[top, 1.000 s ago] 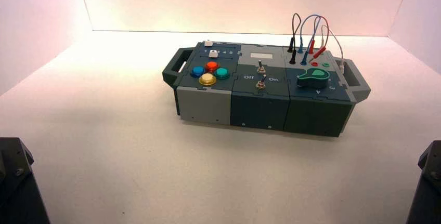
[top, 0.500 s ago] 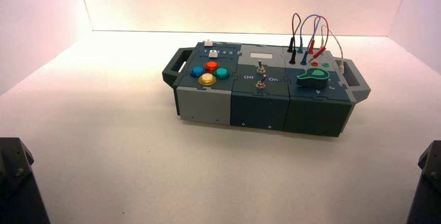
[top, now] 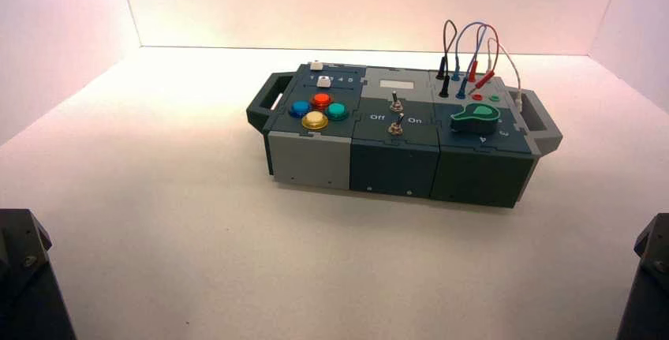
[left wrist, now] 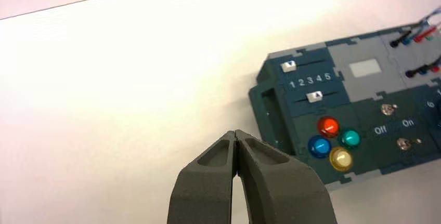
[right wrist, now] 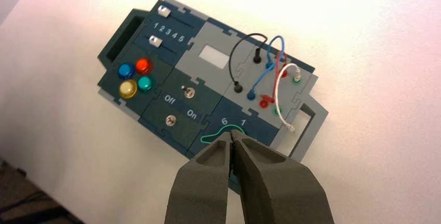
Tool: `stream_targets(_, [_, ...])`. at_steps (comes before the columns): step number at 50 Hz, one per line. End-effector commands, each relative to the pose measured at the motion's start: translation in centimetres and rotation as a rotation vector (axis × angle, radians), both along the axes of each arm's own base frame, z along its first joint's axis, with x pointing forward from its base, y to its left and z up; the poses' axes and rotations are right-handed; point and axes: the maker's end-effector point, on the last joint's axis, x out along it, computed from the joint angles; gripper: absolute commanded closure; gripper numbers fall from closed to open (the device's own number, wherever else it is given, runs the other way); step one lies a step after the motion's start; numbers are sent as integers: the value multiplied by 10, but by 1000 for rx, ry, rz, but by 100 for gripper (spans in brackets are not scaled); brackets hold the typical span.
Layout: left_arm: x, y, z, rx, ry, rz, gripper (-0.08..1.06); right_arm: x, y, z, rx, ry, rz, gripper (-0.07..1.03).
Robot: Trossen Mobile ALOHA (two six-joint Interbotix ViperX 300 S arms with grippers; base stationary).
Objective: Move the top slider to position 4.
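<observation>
Nothing has been touched yet: the task stands at its very start, with both grippers held well above the table near the box (top: 394, 158). The left gripper (left wrist: 236, 133) hangs over bare table (top: 158, 222) short of the box's handle end, its fingers pressed together at the tips. The right gripper (right wrist: 231, 134) hovers above the knob end of the box, its fingers likewise closed on nothing.

The top slider (left wrist: 287, 66) sits in the far track of the slider panel, at the handle end, level with or just outside the printed 1. Position 4 (left wrist: 319, 78) is the fourth numeral in the row 1 to 5 printed between the two tracks. The second slider (left wrist: 314, 96) rests in the nearer track below the row, roughly under the 3. The four coloured buttons (left wrist: 333, 141) lie just beside it.

The next move most likely falls to the left arm, which is nearer: reach over the box, set a closed fingertip against the outer side of the small knob, then push along the track toward the 4 without overshooting to the 5
</observation>
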Motion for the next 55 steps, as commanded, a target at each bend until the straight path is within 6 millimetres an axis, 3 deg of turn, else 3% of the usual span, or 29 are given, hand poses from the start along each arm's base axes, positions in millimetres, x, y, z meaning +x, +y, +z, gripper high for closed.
stream_targets(1, [13, -14, 12, 12, -17, -53, 101, 3, 3, 10, -14, -20, 46, 98])
stream_targets(18, [47, -36, 8, 41, 84, -114, 101, -5, 17, 2, -49, -17, 167, 98])
stream_targets(33, [73, -63, -22, -2, 267, -127, 101, -8, 15, -9, -65, -4, 172, 98])
stream_targets(55, [100, -99, -59, -8, 351, -131, 101, -10, 22, -17, -81, 19, 220, 98])
